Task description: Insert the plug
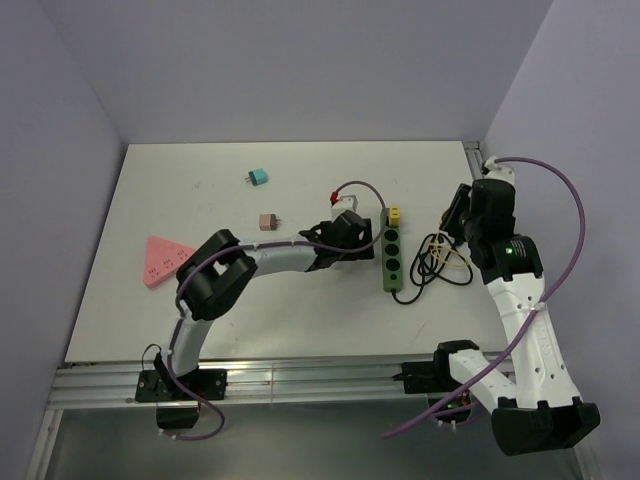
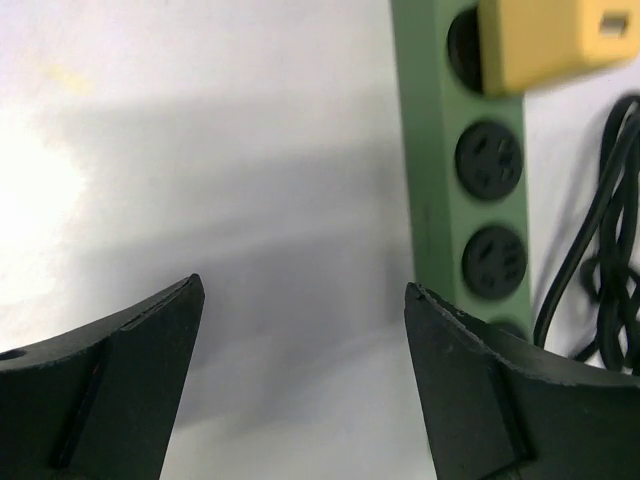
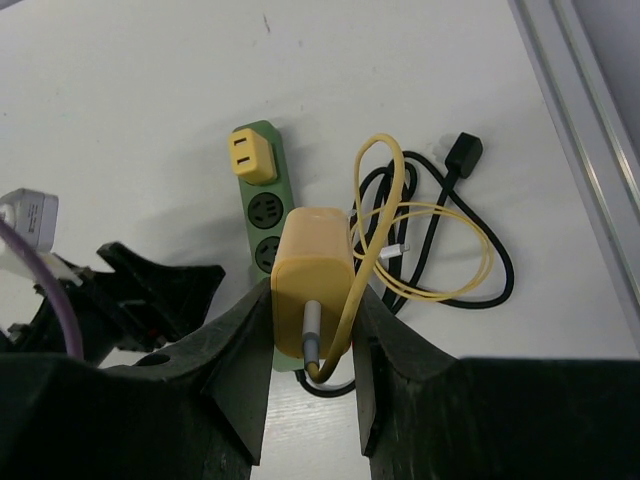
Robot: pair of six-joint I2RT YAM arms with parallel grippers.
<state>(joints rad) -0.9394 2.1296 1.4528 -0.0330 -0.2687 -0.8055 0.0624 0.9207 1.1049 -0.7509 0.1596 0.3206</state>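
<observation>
A green power strip (image 1: 391, 255) lies at the table's middle right, with a yellow plug (image 1: 394, 214) in its far socket. It also shows in the left wrist view (image 2: 440, 150) and the right wrist view (image 3: 258, 212). My right gripper (image 3: 312, 300) is shut on a yellow charger (image 3: 312, 270) with a yellow cable (image 3: 440, 215), held high to the right of the strip. In the top view the right gripper (image 1: 452, 225) is just right of the strip. My left gripper (image 2: 305, 290) is open and empty, low over the table just left of the strip, as the top view (image 1: 362, 245) also shows.
A coiled black cable (image 3: 452, 190) lies right of the strip. A brown adapter (image 1: 268, 220), a teal adapter (image 1: 258, 177) and a pink triangular strip (image 1: 160, 260) lie to the left. A metal rail (image 3: 580, 110) runs along the table's right edge.
</observation>
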